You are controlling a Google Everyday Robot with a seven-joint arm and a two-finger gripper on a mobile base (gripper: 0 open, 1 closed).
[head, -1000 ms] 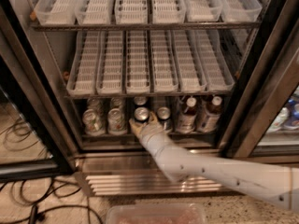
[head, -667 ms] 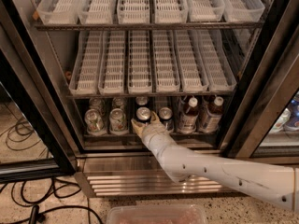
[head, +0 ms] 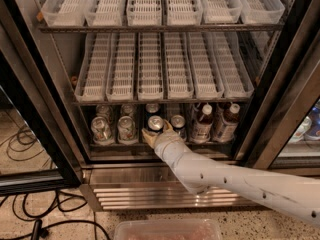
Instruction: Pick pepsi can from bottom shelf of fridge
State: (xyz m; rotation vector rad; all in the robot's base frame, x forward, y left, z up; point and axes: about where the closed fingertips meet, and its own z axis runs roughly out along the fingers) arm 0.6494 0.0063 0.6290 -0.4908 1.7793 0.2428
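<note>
The fridge [head: 30, 91] stands open. On its bottom shelf [head: 115, 145] a dark pepsi can [head: 155, 123] with a silver top stands at the front of the middle lane. My gripper [head: 156, 130] has reached into that shelf and sits right at this can, cupping its lower front. The white arm comes in from the lower right. Another similar can [head: 177, 122] stands just right of it, and one more [head: 152, 108] behind.
Two silver-green cans [head: 101, 129] [head: 126, 128] stand left of the gripper, two white-capped bottles [head: 202, 123] [head: 226, 122] to the right. White lane trays [head: 150, 71] hang low above. Ribbed steel panel [head: 150, 194] is below, cables [head: 22, 139] lie on the floor left, and a clear bin [head: 170, 230] is at the bottom edge.
The view is nearly the same; the gripper stays at the middle can and sits a little further right in the view.
</note>
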